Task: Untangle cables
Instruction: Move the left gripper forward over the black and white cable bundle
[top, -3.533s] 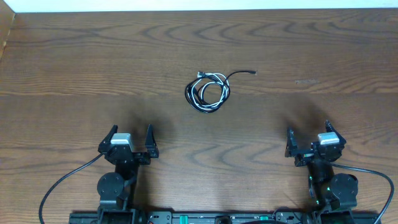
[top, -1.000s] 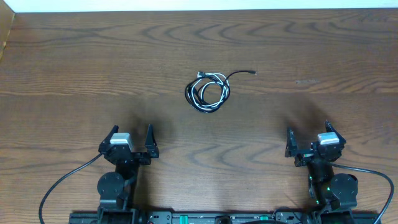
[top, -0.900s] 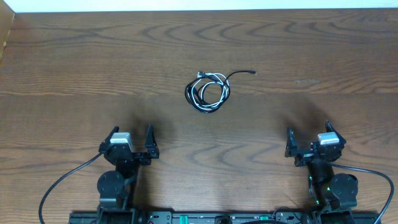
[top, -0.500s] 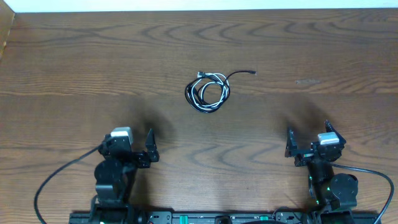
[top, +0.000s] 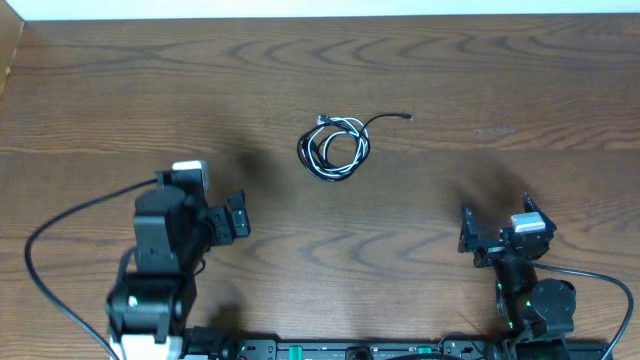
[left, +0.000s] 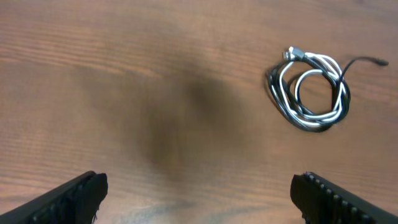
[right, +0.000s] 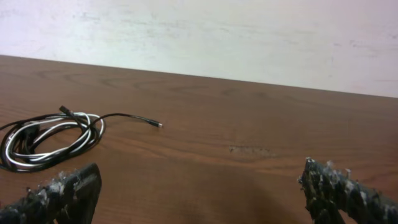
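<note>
The cables (top: 334, 148), one black and one white, lie coiled together in a small loop on the wooden table, with a black plug end trailing right. They show in the left wrist view (left: 309, 96) at upper right and in the right wrist view (right: 50, 140) at far left. My left gripper (top: 225, 210) is open and empty, raised above the table, left of and nearer than the coil; its fingers frame bare wood (left: 199, 196). My right gripper (top: 497, 228) is open and empty at the near right (right: 199, 193).
The brown wooden table (top: 500, 90) fills the view. A pale wall (right: 249, 31) stands behind its far edge. Thick black arm cables (top: 60, 230) loop near the left arm base at the front edge.
My left arm has risen and swung forward from its rest pose, tipping the open gripper downward. The right arm and the cables have not moved.
</note>
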